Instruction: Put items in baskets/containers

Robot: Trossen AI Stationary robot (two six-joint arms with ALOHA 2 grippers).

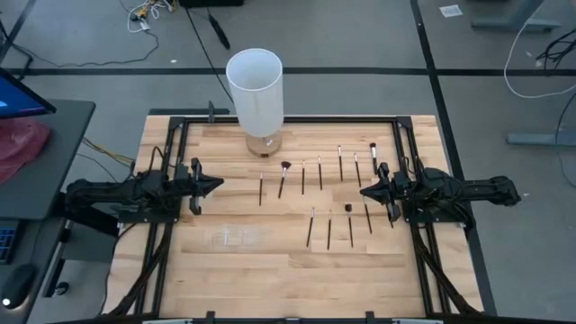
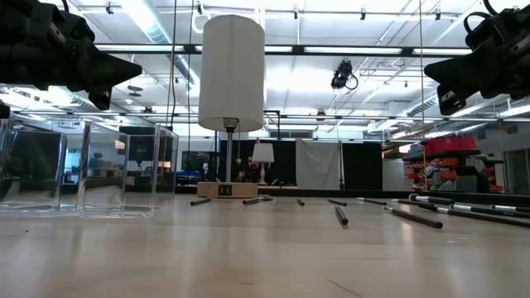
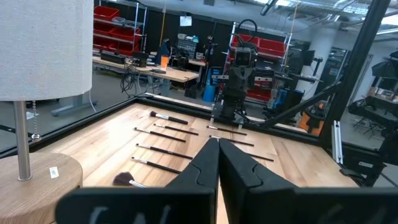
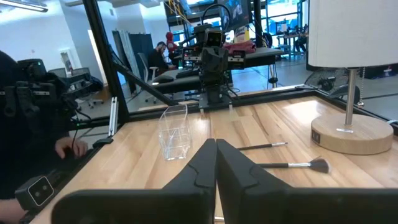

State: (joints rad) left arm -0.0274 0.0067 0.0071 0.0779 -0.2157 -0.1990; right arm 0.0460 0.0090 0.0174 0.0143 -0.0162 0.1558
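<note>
Several thin dark makeup brushes (image 1: 319, 173) lie flat on the wooden table in two rows between the arms; one has a fan tip (image 1: 285, 167). They also show in the left wrist view (image 3: 160, 150). The clear container (image 1: 236, 238) stands on the table nearer the left arm, and shows as a see-through box in the right wrist view (image 4: 173, 132) and the low view (image 2: 83, 165). My left gripper (image 1: 219, 184) hovers shut at the table's left side. My right gripper (image 1: 364, 192) hovers shut at the right, beside the brushes. Neither touches anything.
A lamp with a tall white cylindrical shade (image 1: 256, 90) on a round wooden base (image 1: 262, 144) stands at the far middle of the table. A black metal frame (image 1: 407, 162) borders the table. A person (image 4: 25, 124) sits beyond the table in the right wrist view.
</note>
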